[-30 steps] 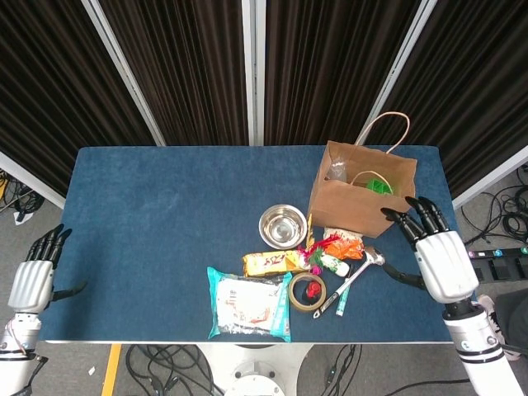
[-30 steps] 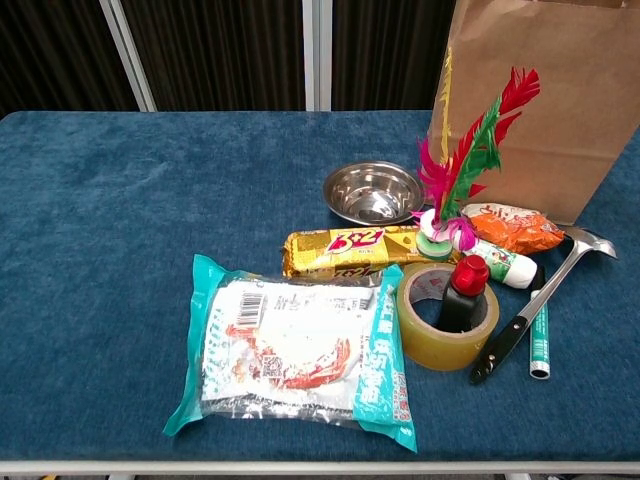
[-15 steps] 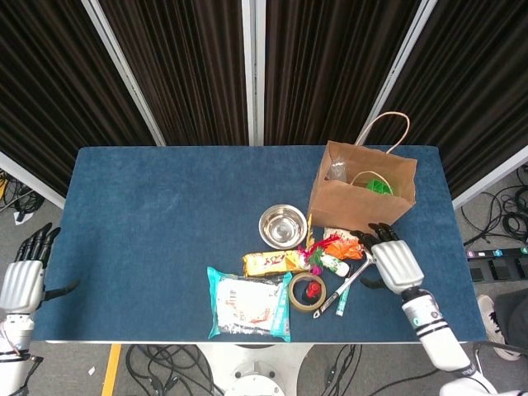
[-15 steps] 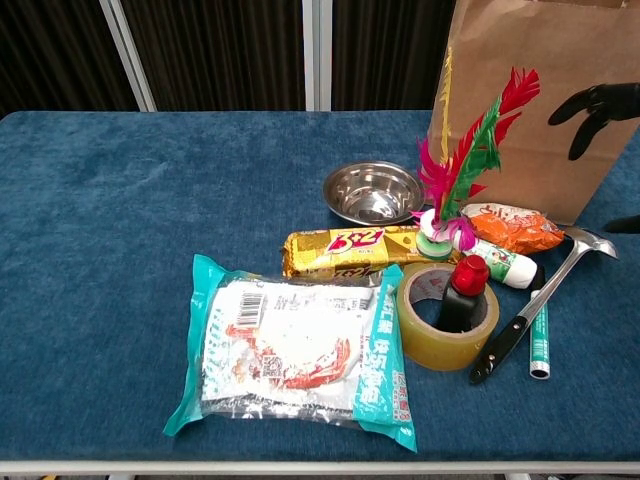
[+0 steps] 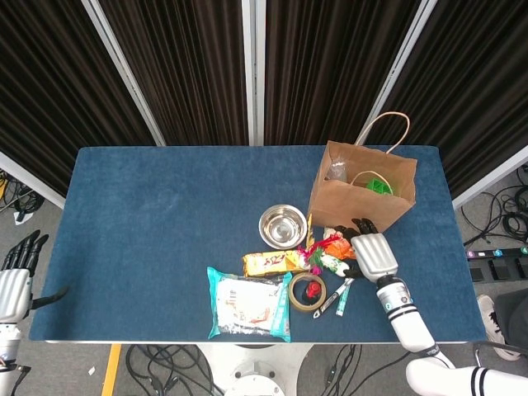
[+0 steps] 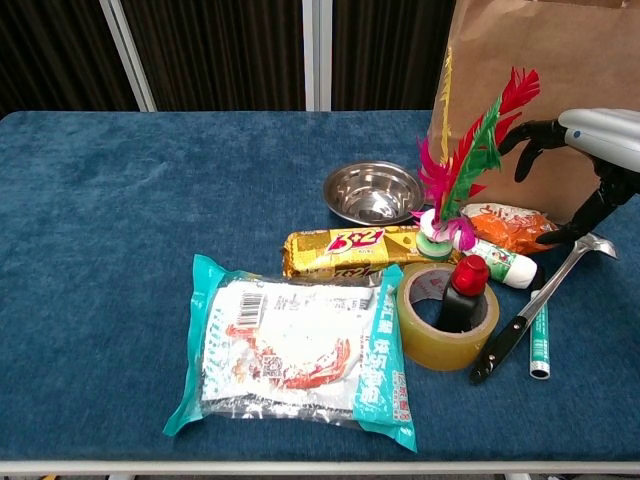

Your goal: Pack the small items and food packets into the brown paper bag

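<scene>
The brown paper bag [image 5: 363, 188] [image 6: 540, 70] stands open at the table's right, with something green inside. In front of it lie an orange snack packet [image 6: 505, 225] [image 5: 342, 245], a feather shuttlecock [image 6: 460, 170], a yellow packet [image 6: 345, 250] [image 5: 271, 262], a large noodle packet [image 6: 295, 350] [image 5: 249, 304], a tape roll [image 6: 445, 318] [image 5: 307, 291] around a red-capped bottle [image 6: 465, 290], a ladle [image 6: 520, 320] and a pen [image 6: 540, 345]. My right hand [image 5: 371, 252] [image 6: 590, 150] hovers over the orange packet and the ladle's bowl, fingers spread, holding nothing. My left hand [image 5: 12, 285] hangs open off the table's left edge.
A steel bowl [image 5: 283, 225] [image 6: 372, 190] sits left of the bag. The blue table [image 5: 165, 214] stretches bare to the left and back. Dark curtains with white rails close off the rear.
My right hand has come in from beside the bag's right side, moving left and down to above the orange packet. My left hand has drifted further left.
</scene>
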Motion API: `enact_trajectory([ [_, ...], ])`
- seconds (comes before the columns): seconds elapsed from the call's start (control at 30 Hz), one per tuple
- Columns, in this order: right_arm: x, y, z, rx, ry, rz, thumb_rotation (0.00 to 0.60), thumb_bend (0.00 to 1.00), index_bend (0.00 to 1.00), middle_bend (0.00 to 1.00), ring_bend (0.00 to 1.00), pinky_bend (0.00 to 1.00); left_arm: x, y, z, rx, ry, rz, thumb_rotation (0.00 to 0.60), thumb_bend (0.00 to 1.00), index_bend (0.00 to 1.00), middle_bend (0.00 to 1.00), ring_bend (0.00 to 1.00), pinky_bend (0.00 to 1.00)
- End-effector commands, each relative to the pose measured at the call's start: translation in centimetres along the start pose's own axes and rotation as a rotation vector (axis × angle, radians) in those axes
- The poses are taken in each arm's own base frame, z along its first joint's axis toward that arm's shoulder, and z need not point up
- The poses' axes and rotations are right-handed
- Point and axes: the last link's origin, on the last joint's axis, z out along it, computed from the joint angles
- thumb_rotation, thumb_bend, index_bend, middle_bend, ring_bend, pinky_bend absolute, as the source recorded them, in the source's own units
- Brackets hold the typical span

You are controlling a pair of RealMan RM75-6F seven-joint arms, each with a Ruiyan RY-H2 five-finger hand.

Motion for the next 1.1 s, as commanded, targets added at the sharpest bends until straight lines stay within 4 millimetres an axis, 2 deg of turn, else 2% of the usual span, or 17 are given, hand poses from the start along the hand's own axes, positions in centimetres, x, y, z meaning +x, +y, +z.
enact_trajectory([
  [0.03,0.3,0.1,0.5,0.002,0.005,-0.084,0.6,0.0,0.2,0.32,0.1,0.11,-0.1,0.0,0.1,0.0,0.0,-0.003,0.6,0.13,0.08,0.06,0.0,0.12],
  [0.33,-0.5,1.6,1.2,-0.022,-0.07,-0.253,0.6,0.0,0.2,0.32,0.1,0.11,-0.4,0.1,0.2,0.0,-0.006,-0.003,0.6,0.13,0.08,0.06,0.0,0.12],
  [0.73,-1.9,0.1,2.3,0.056,-0.077,-0.288,0.6,0.0,0.21,0.32,0.1,0.11,-0.5,-0.2,0.1,0.005,-0.008,-0.003,0.6,0.13,0.08,0.06,0.0,0.12],
  [0.97,-1.4,-0.1,0.9,0.077,-0.055,-0.303,0.6,0.0,0.22,0.32,0.1,0.11,-0.5,-0.3,0.1,0.006,-0.007,-0.007,0.6,0.13,0.08,0.06,0.0,0.12],
  [1.1,-0.7,0.4,-0.9,0.109,-0.071,-0.375,0.6,0.0,0.24,0.32,0.1,0.11,-0.4,-0.2,0.1,0.004,-0.006,-0.01,0.6,0.13,0.08,0.06,0.0,0.12],
])
